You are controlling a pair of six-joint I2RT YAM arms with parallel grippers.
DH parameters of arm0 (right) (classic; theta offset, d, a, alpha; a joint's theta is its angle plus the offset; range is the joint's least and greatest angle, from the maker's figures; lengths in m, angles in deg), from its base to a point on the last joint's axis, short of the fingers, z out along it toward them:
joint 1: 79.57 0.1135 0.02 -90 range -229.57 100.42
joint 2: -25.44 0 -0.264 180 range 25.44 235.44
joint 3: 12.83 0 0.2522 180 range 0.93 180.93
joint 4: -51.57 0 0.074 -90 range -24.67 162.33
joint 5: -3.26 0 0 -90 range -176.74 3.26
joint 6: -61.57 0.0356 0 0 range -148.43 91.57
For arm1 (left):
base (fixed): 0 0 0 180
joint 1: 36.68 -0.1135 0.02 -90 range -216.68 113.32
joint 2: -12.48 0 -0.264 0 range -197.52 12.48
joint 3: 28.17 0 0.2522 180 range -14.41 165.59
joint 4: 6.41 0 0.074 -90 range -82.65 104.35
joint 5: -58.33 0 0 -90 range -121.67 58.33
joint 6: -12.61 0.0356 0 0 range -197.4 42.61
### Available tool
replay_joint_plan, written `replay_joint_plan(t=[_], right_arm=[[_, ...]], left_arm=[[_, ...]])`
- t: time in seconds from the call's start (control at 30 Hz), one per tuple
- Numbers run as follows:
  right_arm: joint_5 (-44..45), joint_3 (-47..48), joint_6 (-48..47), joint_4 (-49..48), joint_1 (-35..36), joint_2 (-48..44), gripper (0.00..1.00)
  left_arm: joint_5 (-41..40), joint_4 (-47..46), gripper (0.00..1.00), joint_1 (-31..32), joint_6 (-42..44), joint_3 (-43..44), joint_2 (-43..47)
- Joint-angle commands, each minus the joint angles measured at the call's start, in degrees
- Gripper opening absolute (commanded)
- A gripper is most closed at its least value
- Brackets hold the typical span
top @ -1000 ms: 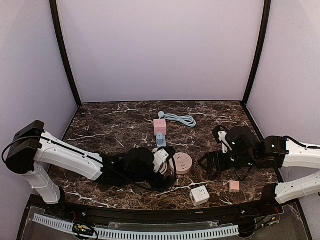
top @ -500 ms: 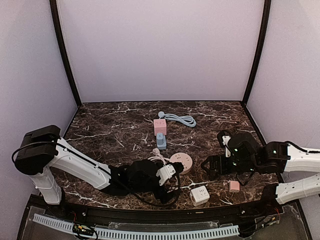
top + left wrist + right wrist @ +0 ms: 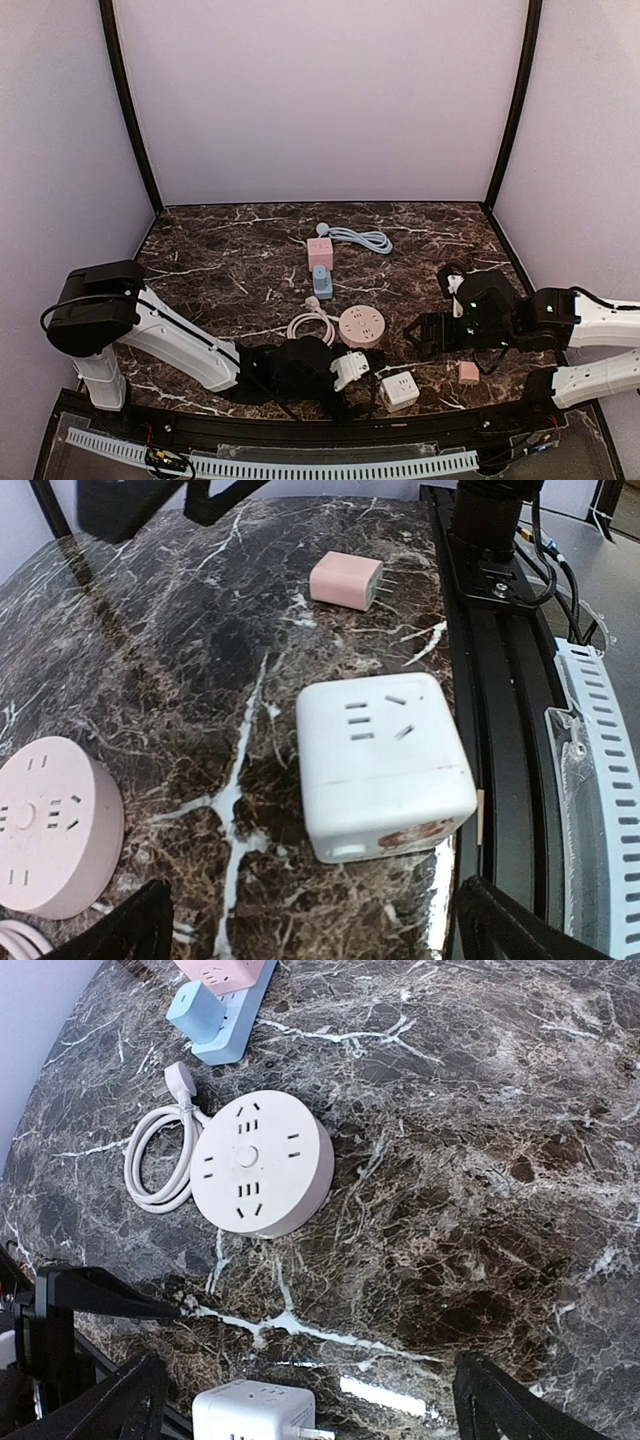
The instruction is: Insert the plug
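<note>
A small pink plug (image 3: pixel 468 372) with two prongs lies near the front right of the marble table (image 3: pixel 230 250); it also shows far ahead in the left wrist view (image 3: pixel 345 580). A white cube socket (image 3: pixel 399 390) sits near the front edge, just ahead of my left gripper (image 3: pixel 370 380). In the left wrist view the cube (image 3: pixel 385 750) lies beyond the gripper (image 3: pixel 320 925), whose jaws stand open and empty. My right gripper (image 3: pixel 412 335) is open and empty and hovers right of the round pink socket (image 3: pixel 362 326). The right wrist view shows that gripper (image 3: pixel 310 1365) and that socket (image 3: pixel 262 1160).
A coiled white cord (image 3: pixel 310 325) lies left of the round socket. Farther back, a blue plug (image 3: pixel 322 280) sits in a blue strip, with a pink cube (image 3: pixel 320 252) and a blue cable (image 3: pixel 360 238) behind it. The black front rail (image 3: pixel 500 680) runs beside the white cube.
My left arm has swung down and right, off the round socket toward the white cube, uncovering the white cord. The right arm has barely shifted. Both grippers stayed open.
</note>
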Motion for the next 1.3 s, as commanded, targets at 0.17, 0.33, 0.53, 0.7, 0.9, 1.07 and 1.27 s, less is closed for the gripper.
replay_joint_plan(t=[0.17, 0.33, 0.53, 0.7, 0.9, 1.07, 1.27], right_arm=[[0.26, -1.97, 1.11, -2.65, 0.76, -1.68, 0.99], [0.19, -2.79, 1.5, -2.77, 0.96, -2.92, 0.99], [0.52, -3.17, 1.51, -2.72, 1.1, -4.22, 0.99], [0.66, -3.19, 1.44, -2.68, 1.1, -4.4, 0.99], [0.81, -3.24, 1.23, -2.71, 1.09, -4.47, 0.99], [1.49, -2.95, 0.93, -2.68, 1.09, -4.46, 0.99], [1.72, -2.53, -0.22, -4.29, 1.06, -4.72, 0.99]], left_arm=[[-3.39, -5.44, 0.99, 3.78, -1.47, 4.37, -6.24], [-4.09, -8.88, 0.98, 4.27, -2.49, 5.53, -9.1], [-6.38, -10.55, 0.89, 4.29, -4.5, 7.64, -11.53], [-7.77, -11.17, 0.81, 4.31, -4.05, 9.42, -13.27], [-6.64, -10.23, 0.56, 4.34, -3.47, 11.37, -14.31], [-4.95, -7.52, 0.41, 4.34, -3.19, 11.24, -12.29], [-3.28, -2.43, 0.39, 4.25, 0.04, 7.09, -2.19]])
